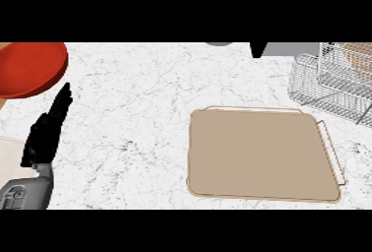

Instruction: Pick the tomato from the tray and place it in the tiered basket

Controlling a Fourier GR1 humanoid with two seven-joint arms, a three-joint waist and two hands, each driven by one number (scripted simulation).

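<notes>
On the marble counter [145, 108] I see the bare tray [258, 155]; the tiered basket [338, 81] is cut off, my left hand [49, 130] straight-fingered.

Tan tray [262, 157] flat, bare (centre-right); white wire tiered basket [330, 81] at top right.

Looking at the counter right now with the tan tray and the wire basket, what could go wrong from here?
No tomato shows on the tray, and the right hand is out of view, so where the tomato is cannot be confirmed. The tiered basket sits at the view's upper right edge, partly cut off, so a placement there may be hard to check. The left hand rests open near the red plate; a sweep could nudge it.
</notes>
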